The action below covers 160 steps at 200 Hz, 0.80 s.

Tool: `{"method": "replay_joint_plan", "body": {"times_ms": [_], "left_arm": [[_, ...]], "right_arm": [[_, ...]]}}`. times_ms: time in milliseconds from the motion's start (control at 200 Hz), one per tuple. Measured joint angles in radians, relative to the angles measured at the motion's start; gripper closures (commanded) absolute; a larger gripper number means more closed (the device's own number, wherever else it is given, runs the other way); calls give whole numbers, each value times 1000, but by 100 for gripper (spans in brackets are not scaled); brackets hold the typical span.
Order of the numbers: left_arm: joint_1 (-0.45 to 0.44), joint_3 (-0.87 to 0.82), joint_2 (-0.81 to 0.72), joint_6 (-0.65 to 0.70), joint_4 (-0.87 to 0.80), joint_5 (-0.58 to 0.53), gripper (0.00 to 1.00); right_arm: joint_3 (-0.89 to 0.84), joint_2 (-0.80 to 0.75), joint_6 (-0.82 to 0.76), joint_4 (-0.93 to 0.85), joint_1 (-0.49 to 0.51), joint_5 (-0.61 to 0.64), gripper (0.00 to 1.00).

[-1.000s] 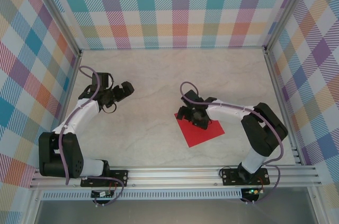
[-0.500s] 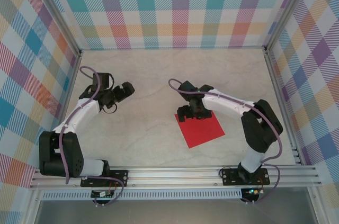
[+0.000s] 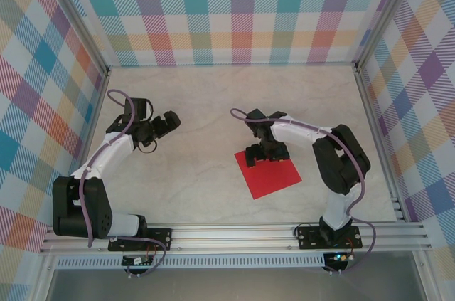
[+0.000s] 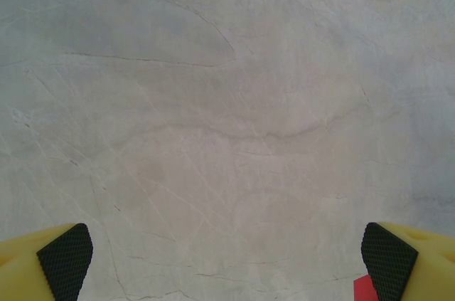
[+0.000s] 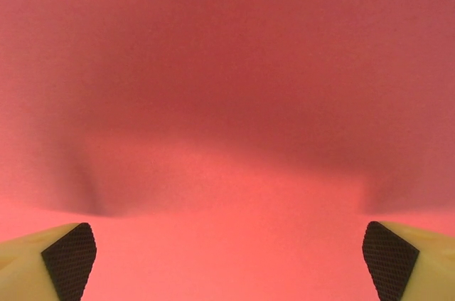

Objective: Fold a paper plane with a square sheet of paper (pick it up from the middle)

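Fingers of your right gripper [image 5: 227, 258] stand wide apart with nothing between them, low over the far part of the square sheet of paper [image 3: 274, 176]. Whether they touch it cannot be told. The red sheet lies on the desk [image 3: 206, 94], a little right of the middle and closer to the near edge. Your left gripper [image 3: 170, 119] is also wide and empty, over bare desk near the left edge.

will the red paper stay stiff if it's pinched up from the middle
Probably floppy, though the square sheet of paper lies flat under the fingers now. Thin and flat, likely very light; may slide on the smooth table.
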Motion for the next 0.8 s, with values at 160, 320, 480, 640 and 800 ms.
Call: {"method": "replay_joint_plan", "body": {"times_ms": [160, 320, 480, 640, 800], "left_arm": [[0, 0, 0, 0, 0, 0, 0], [0, 0, 0, 0, 0, 0, 0], [0, 0, 2, 0, 0, 0, 0], [0, 0, 6, 0, 0, 0, 0], [0, 0, 6, 0, 0, 1, 0]], "right_arm": [[-2, 27, 0, 4, -1, -5, 3], [-5, 27, 1, 8, -1, -10, 9], [-9, 27, 3, 17, -1, -15, 16], [-17, 23, 5, 24, -1, -14, 22], [-31, 13, 4, 37, -9, -11, 28]]}}
